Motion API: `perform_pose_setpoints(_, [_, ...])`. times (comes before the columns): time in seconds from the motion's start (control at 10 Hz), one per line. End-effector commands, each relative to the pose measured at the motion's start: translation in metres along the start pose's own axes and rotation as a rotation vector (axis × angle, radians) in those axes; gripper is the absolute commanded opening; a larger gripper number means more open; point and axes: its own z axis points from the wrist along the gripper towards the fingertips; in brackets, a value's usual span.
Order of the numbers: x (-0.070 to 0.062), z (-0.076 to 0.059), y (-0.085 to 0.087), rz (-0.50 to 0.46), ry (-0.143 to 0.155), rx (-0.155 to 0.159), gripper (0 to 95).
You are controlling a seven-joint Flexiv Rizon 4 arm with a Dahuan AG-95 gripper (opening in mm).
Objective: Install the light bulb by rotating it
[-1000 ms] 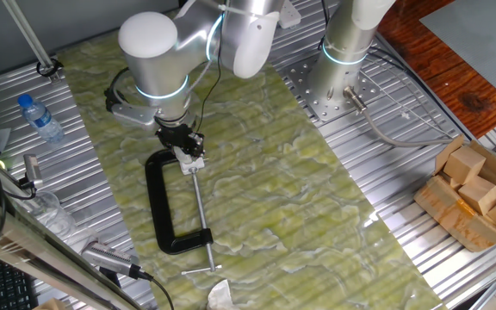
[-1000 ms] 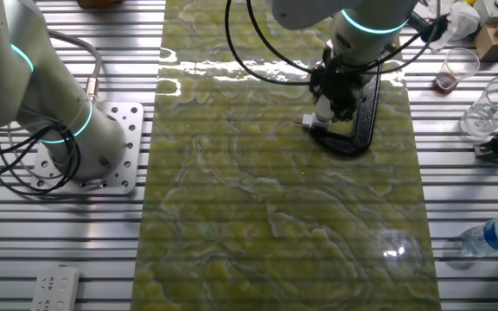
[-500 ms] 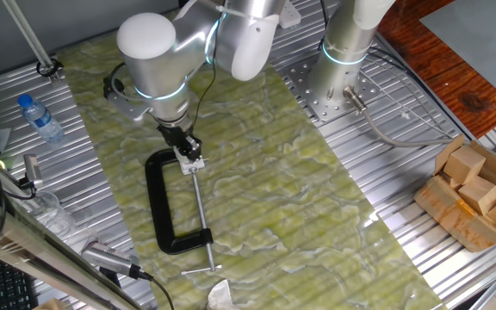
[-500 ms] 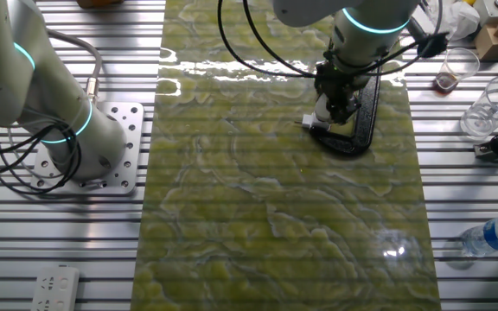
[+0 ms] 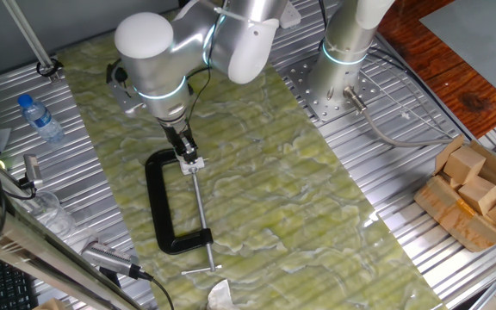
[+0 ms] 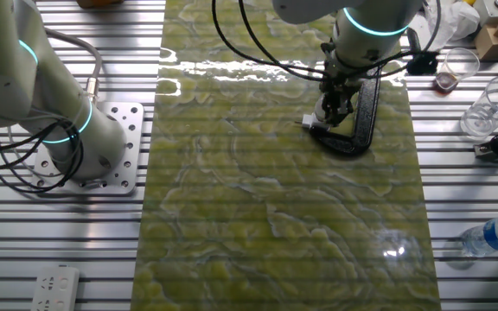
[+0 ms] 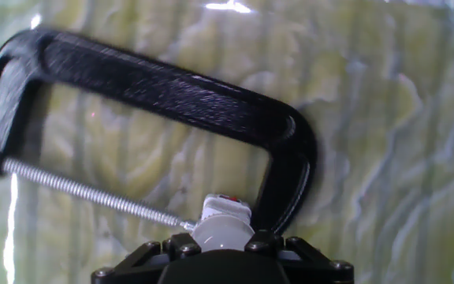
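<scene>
At the upper left of one fixed view, the wrist had swung round over half a second; the fingers (image 5: pixel 185 148) stayed clamped on the light bulb (image 7: pixel 221 234), seated in the white socket (image 7: pixel 225 208) held by the black C-clamp (image 5: pixel 157 202) — probably threading in.

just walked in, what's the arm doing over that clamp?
The gripper is down over the light bulb, which sits in a white socket fitting held in the black C-clamp on the green mat. The fingers appear closed around the bulb, apparently to screw it in. How far in it sits can't be told. A plastic bottle stands off the mat.
</scene>
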Motion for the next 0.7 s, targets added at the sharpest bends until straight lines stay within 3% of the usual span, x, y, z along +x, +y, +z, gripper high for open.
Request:
perform_pose_setpoints(0.1, [0.0006, 0.0008, -0.0002, 0.112, -0.003, -0.008, 0.0])
perform_pose_setpoints(0.5, [0.0006, 0.0, -0.0002, 0.063, -0.005, 0.002, 0.0])
perform_pose_setpoints(0.6, [0.0006, 0.0, -0.0002, 0.035, -0.004, 0.003, 38.0])
perform_pose_setpoints(0.7, [0.0006, 0.0, -0.0002, 0.023, -0.005, 0.003, 38.0])
